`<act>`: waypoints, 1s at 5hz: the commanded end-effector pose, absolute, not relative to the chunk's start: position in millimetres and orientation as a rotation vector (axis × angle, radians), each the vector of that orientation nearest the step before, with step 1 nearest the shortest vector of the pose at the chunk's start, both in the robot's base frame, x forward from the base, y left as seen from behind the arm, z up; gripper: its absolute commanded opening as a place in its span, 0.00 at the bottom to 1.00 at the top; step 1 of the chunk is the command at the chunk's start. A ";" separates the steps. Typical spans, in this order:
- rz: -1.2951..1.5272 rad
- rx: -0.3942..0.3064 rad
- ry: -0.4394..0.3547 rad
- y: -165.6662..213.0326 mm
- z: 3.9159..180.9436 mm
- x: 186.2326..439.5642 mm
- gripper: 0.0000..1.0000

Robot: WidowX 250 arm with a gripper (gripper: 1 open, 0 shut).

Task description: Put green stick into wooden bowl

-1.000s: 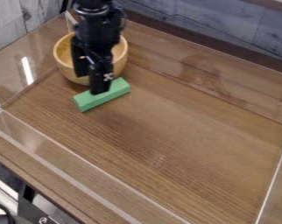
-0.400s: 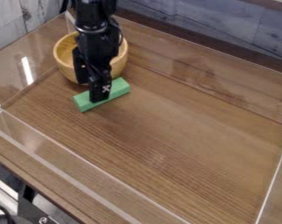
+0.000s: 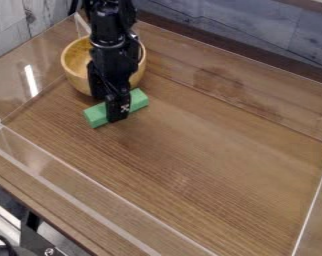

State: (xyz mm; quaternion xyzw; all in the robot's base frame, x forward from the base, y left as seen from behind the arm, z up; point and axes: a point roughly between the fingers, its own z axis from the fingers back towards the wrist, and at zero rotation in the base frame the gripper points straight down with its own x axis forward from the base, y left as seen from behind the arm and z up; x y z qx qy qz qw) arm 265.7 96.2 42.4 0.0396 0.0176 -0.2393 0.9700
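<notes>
The green stick [image 3: 101,115] lies flat on the wooden table, just right of and in front of the wooden bowl [image 3: 78,58]. My black gripper [image 3: 112,103] hangs straight down over the stick's middle, its fingers low on either side of the block and hiding its centre. The jaws stand open around the stick. Only the stick's two ends show. The arm covers the right part of the bowl.
Clear plastic walls [image 3: 30,85] ring the tabletop on the left, front and right. A grey plank wall [image 3: 244,25] runs along the back. A dark base with cables [image 3: 30,240] sits below the front edge.
The gripper has dropped lower and shifted slightly forward onto the green stick. The stick and the bowl have stayed in place.
</notes>
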 end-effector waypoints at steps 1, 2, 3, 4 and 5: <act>-0.477 0.099 -0.008 97.6 46.5 272.9 1.00; -0.470 0.098 -0.018 98.8 42.4 274.4 1.00; -0.464 0.098 -0.025 100.0 39.0 276.0 1.00; -0.456 0.096 -0.035 100.9 36.1 277.4 1.00; -0.449 0.094 -0.042 101.6 33.5 278.3 1.00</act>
